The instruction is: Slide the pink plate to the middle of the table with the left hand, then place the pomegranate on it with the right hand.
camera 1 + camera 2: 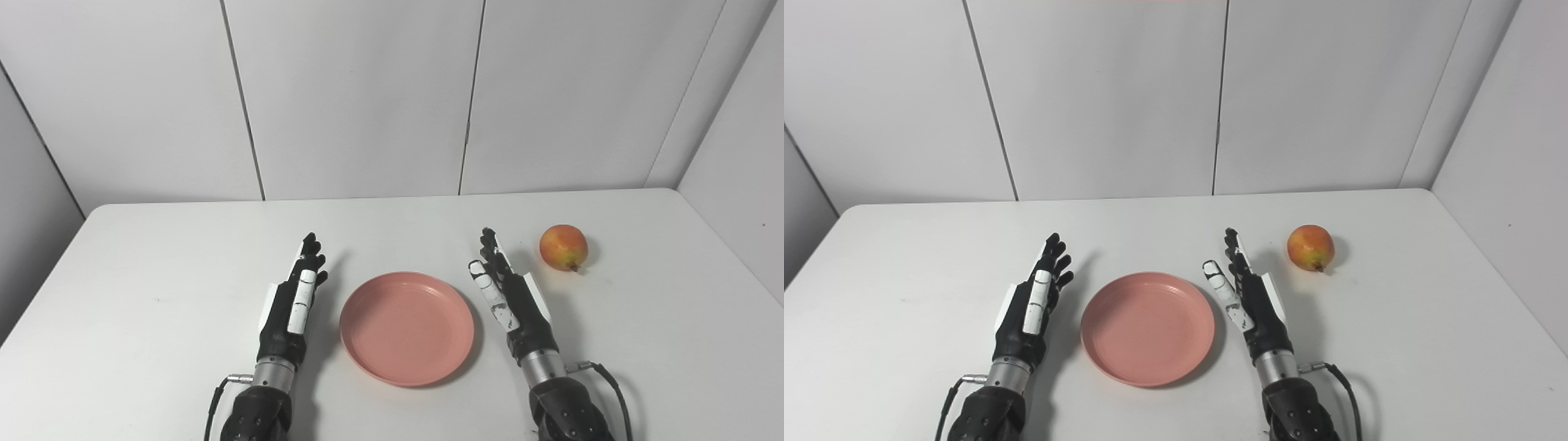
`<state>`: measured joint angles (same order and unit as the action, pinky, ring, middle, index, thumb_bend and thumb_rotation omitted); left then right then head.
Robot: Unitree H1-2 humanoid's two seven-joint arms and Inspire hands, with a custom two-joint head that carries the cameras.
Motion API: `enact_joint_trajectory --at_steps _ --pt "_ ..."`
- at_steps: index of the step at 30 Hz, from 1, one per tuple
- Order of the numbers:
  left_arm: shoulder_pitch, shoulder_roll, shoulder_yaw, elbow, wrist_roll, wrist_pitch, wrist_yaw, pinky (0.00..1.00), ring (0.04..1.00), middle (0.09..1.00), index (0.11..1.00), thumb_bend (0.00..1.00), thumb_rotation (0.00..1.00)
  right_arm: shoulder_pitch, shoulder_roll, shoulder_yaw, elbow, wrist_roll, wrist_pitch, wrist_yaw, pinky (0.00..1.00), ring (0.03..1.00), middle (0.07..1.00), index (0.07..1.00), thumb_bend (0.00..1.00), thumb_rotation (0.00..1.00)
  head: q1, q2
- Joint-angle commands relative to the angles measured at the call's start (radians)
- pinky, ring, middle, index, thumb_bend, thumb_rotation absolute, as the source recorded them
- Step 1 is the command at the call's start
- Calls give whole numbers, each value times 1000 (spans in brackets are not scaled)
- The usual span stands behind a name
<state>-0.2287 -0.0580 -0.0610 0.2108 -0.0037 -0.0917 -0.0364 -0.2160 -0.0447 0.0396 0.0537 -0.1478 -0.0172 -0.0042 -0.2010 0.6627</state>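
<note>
One round pink plastic plate (407, 328) lies at lower centre between the spread, empty left hand (294, 304) and right hand (508, 299); one red-yellow pomegranate (563, 247) sits at right.

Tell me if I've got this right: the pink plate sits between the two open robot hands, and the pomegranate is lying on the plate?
Not quite. The pink plate does sit between the open left robot hand and right robot hand, but it holds nothing. The pomegranate lies on the white table, beyond the right robot hand and apart from the plate. The left eye view shows this plainly.
</note>
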Motion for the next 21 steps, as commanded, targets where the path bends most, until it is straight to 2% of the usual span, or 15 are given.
enact_joint_trajectory --at_steps 1,5,10,14,21 --pt "-17 -18 -3 -15 -27 -11 -14 934 965 997 978 632 1000 -63 -26 -20 -53 -43 -60 -41 995 988 999 1000 666 924 0 1" --pt "-14 -16 -5 -23 -49 1 -32 959 972 999 986 640 1000 -81 -47 -40 -62 -82 -64 -82 982 982 988 998 665 851 -3 2" --pt "-6 -12 -6 -35 -54 15 -36 960 971 999 989 653 1000 -119 -93 -63 -65 -188 -53 -155 946 964 982 1000 668 789 -16 5" --pt "-2 2 -14 -48 -69 27 -65 965 987 1000 1000 645 1000 -131 -120 -73 -63 -213 -52 -172 935 972 994 1000 694 690 -23 7" --pt "1 7 -15 -58 -46 37 -52 942 969 993 988 639 1000 -141 -152 -71 -50 -279 -37 -208 917 961 988 1000 750 720 -29 6"
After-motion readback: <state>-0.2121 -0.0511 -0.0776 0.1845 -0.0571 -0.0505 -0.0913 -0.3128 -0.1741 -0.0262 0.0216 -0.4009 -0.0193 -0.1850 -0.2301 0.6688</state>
